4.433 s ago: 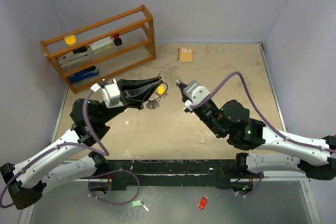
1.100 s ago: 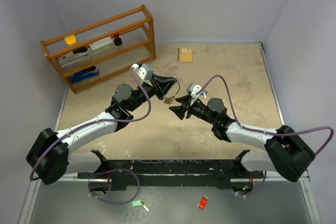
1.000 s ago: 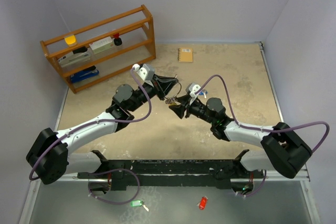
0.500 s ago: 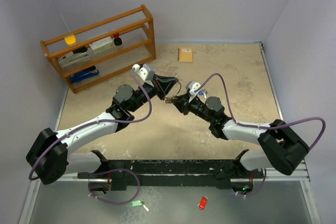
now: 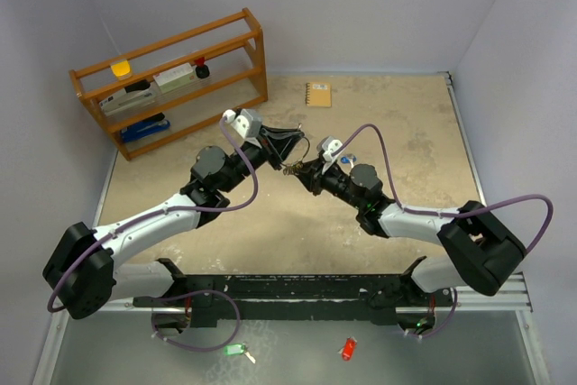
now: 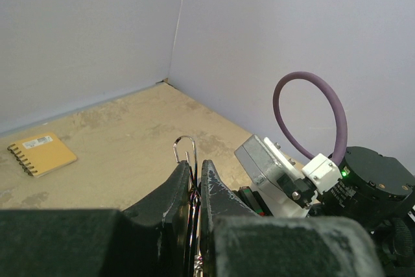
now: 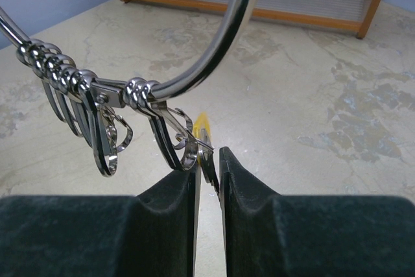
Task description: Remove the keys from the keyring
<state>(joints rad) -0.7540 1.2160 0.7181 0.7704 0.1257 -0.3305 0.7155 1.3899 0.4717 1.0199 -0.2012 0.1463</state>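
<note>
Silver wire is what shows between my two tools in the top view: the keyring hangs over the middle of the sandy table, with my left gripper clamped on it from the shelf side and my right gripper reaching it from the opposite side. The wooden shelf stands at the far left and a tan notebook lies by the back wall. A green tag and a red tag lie on the grey ledge in front of my bases

From my left wrist, the jaws stand nearly together with the keyring squeezed between them, a loop of it poking up past the fingertips; the notebook lies beyond

From my right wrist, the keyring arcs overhead, a row of small metal hooks strung along it. My right gripper is narrow, nipping a small key that hangs off the ring, a yellow tag just behind it
</note>
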